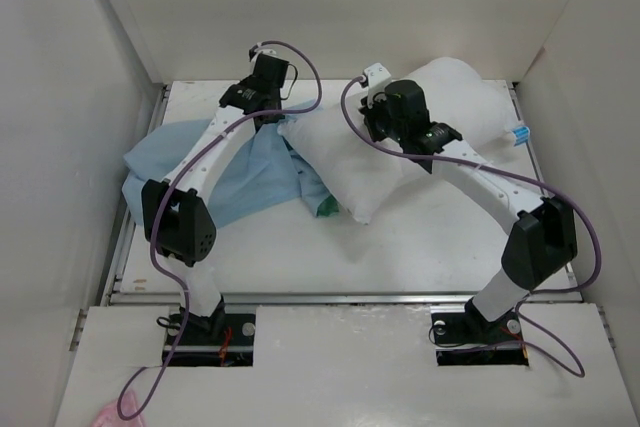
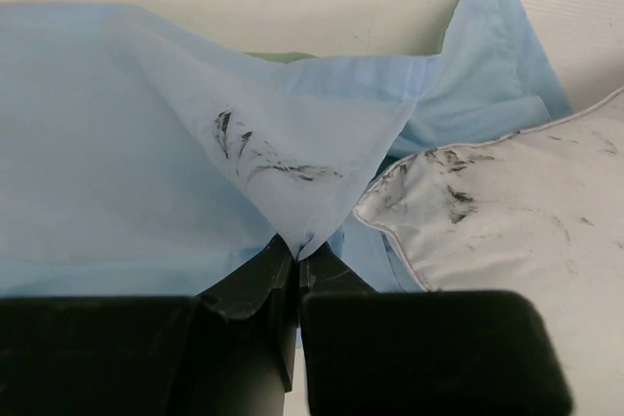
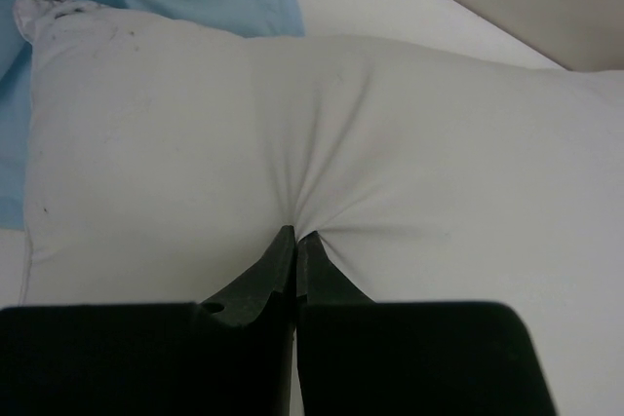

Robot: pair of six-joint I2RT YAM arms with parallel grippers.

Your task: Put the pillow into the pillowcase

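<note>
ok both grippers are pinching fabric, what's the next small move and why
Probably lift the left gripper a little to raise its pinched pillowcase layer and open the mouth. The right gripper is shut on the pillow, whose corner lies beside the blue fabric, not inside it.

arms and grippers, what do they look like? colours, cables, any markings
The left arm and right arm both have white tubular links with chunky black joint housings. A purple cable loops along each. The left gripper and right gripper are matte black, with wedge-shaped fingers tapering to narrow tips. No markings show.
</note>
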